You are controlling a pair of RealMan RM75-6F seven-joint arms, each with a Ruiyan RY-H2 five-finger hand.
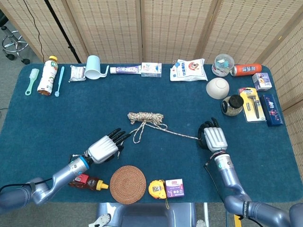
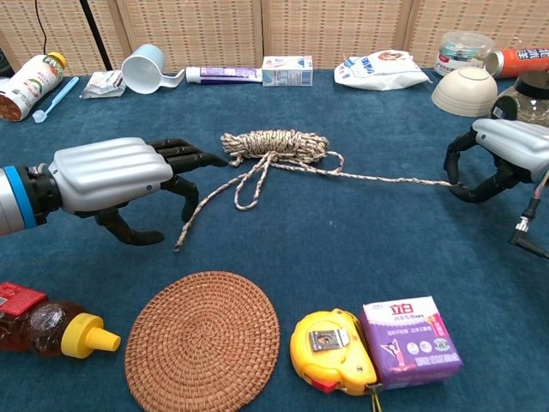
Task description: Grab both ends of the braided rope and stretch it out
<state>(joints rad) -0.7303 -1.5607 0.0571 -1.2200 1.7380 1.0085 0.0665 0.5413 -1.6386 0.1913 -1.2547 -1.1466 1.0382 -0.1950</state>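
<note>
Rope mid-table, one end held, the other loose

The right hand (image 2: 502,159) pinches one end of the rope (image 2: 274,146), whose coil lies mid-table; the left hand (image 2: 120,176) hovers with fingers spread, holding nothing, beside the loose end near the mat (image 2: 202,343).

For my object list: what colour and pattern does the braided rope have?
The braided rope is whitish, speckled with brown and dark flecks; it shows best in the chest view.
</note>
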